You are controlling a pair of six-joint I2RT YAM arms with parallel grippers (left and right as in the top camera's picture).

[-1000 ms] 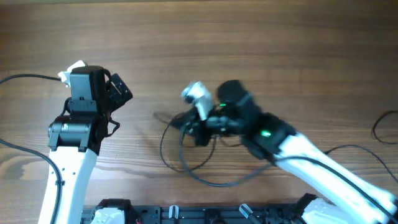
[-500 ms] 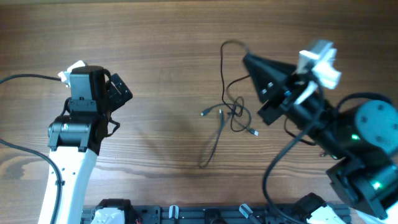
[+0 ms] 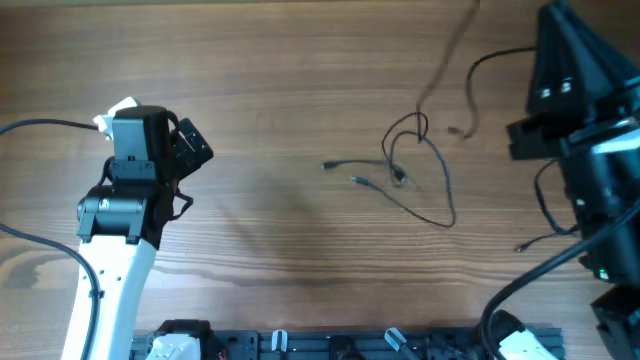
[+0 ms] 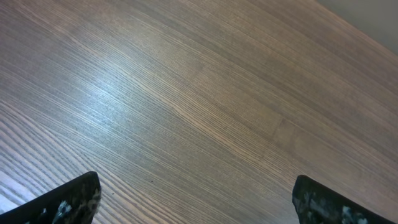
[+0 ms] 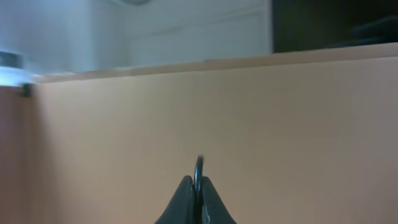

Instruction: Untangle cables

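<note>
Overhead, find the thin black cables [image 3: 400, 172] with small plugs lying as a loose knot on the brown wood-grain table [image 3: 300, 60], right of centre, well apart from the left gripper [image 4: 202, 200] and much nearer the right arm. Note two plug ends [image 3: 328, 165] trailing left out of the knot, toward the left arm. Note also one blurred strand [image 3: 445, 60] climbing up and to the right, off the table, toward the raised right gripper [image 5: 194, 190].

From the right wrist, see those fingertips pressed together on a single black strand, held high, with only a pale wall behind. From the left wrist, see fingers [image 4: 68, 199] spread wide over bare wood, holding nothing.

Judge the long axis of the tangle as running from lower left to upper right, along the lifted strand. Probably mid-pull: draw up and to the right to slide that one cable out of the loops. Expect the knot to tighten or drag along if left unanchored. Consider bringing the left gripper in from the left to pin the trailing plug ends first.
</note>
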